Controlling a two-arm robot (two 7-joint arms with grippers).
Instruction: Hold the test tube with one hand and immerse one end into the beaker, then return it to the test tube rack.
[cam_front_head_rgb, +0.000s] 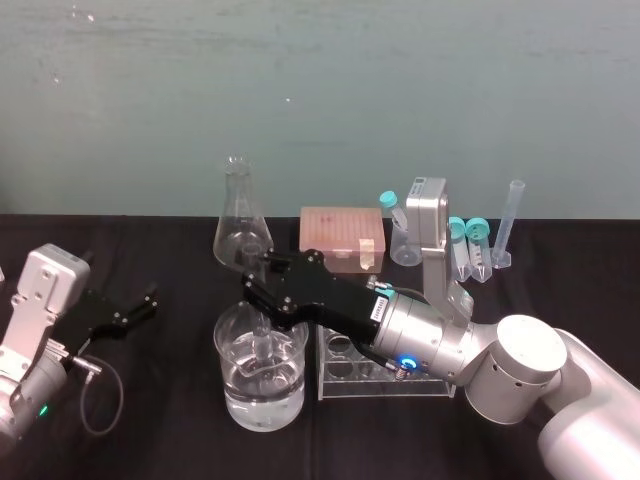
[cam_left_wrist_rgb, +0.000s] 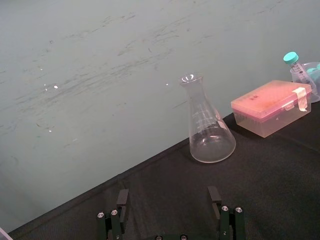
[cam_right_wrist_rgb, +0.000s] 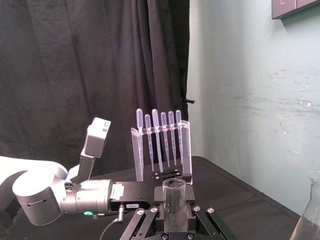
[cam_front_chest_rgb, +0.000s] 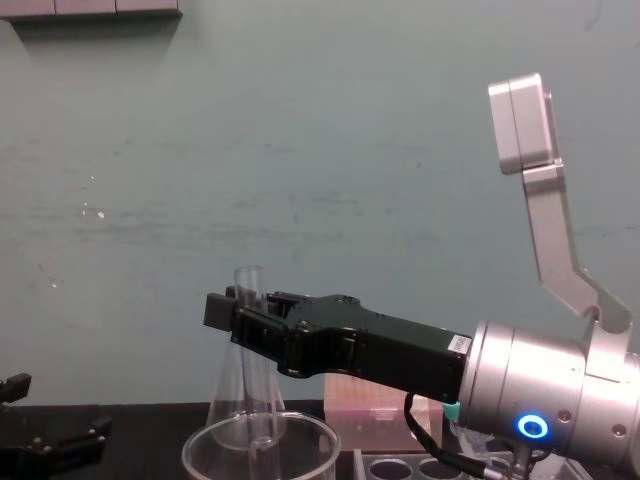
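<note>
Head view, right gripper: the long black right gripper (cam_front_head_rgb: 265, 290) on its thick silver wrist with a glowing blue ring reaches in over the wide clear glass beaker (cam_front_head_rgb: 232, 400), its fingers closed on the tube.
Head view, tube: the long slim clear glass test tube (cam_front_head_rgb: 262, 345) stands upright inside the beaker, lower end at about the water's surface; whether it is under the water cannot be told.
Head view, rack: the pale translucent test tube rack (cam_front_head_rgb: 342, 372) sits just beside the beaker, under the right wrist.
Head view, left gripper: the small black left gripper (cam_front_head_rgb: 140, 305) is held in the air above the black table (cam_front_head_rgb: 160, 420), well apart from the beaker.
Head view, behind: a clear conical flask (cam_front_head_rgb: 240, 215), a pink box (cam_front_head_rgb: 335, 235), teal-capped tubes (cam_front_head_rgb: 470, 245) and a thin graduated cylinder (cam_front_head_rgb: 508, 225) stand along the wall.
Left wrist view: the left gripper (cam_left_wrist_rgb: 169, 200) has its fingers spread wide with nothing between them; the flask and pink box lie beyond.
Right wrist view: the test tube's open rim (cam_right_wrist_rgb: 174, 187) stands clamped between the right gripper's fingers (cam_right_wrist_rgb: 150, 220); a clear stand of pipettes (cam_right_wrist_rgb: 162, 145) is behind.
Chest view, tube: its rim rises above the right gripper and its lower part hangs inside the beaker's rim.
Chest view, rack: its round holes show below the wrist.
</note>
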